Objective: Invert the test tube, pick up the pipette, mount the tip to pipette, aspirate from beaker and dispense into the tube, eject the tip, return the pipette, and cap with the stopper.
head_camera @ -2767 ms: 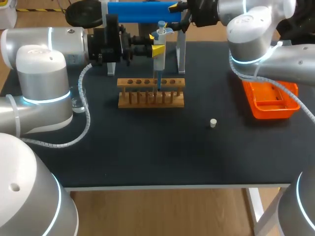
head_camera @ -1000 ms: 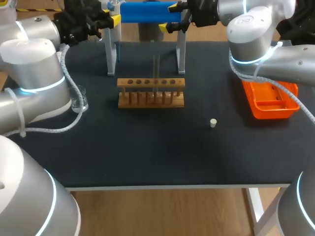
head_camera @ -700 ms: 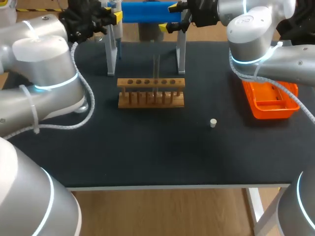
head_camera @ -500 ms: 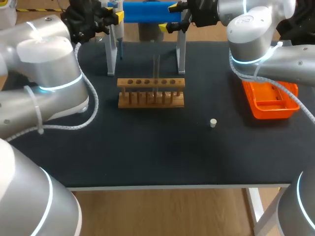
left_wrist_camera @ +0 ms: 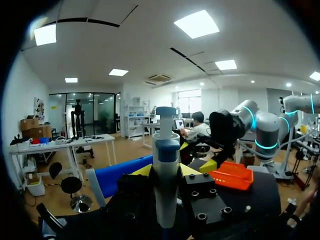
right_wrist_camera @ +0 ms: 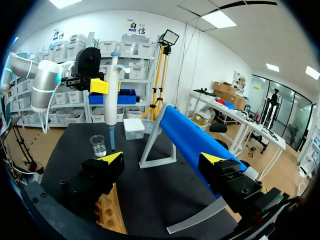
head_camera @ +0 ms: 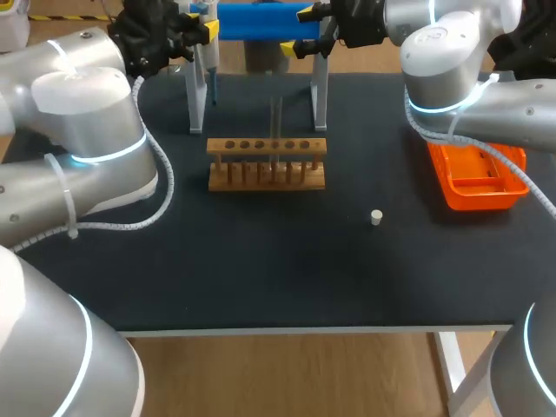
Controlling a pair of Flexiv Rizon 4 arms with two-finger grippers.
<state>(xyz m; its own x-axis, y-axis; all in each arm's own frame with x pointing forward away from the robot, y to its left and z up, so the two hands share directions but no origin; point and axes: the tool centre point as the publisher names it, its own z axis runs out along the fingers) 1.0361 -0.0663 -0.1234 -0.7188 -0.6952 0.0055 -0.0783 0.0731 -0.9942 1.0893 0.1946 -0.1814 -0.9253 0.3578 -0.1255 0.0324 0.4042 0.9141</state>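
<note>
A white pipette with a blue collar and cap (left_wrist_camera: 165, 155) stands upright, clamped from both sides between the yellow-tipped fingers of the left end effector (left_wrist_camera: 165, 174). In the head view this is at the upper left, by the left leg of a white stand carrying a blue horizontal bar (head_camera: 256, 22). A clear glass test tube (head_camera: 276, 122) stands upright in a wooden rack (head_camera: 267, 165) at upper centre of the black table (head_camera: 261, 269). A small white stopper (head_camera: 376, 217) lies alone right of centre, well apart from the rack. An orange plastic tray (head_camera: 476, 178) sits at the right. In the right wrist view a small clear beaker (right_wrist_camera: 98, 146) stands near the pipette's lower end, with a white tip box (right_wrist_camera: 133, 128) beside it. The right end effector (right_wrist_camera: 161, 161) hangs at the bar's right end, fingers spread wide, holding nothing.
</note>
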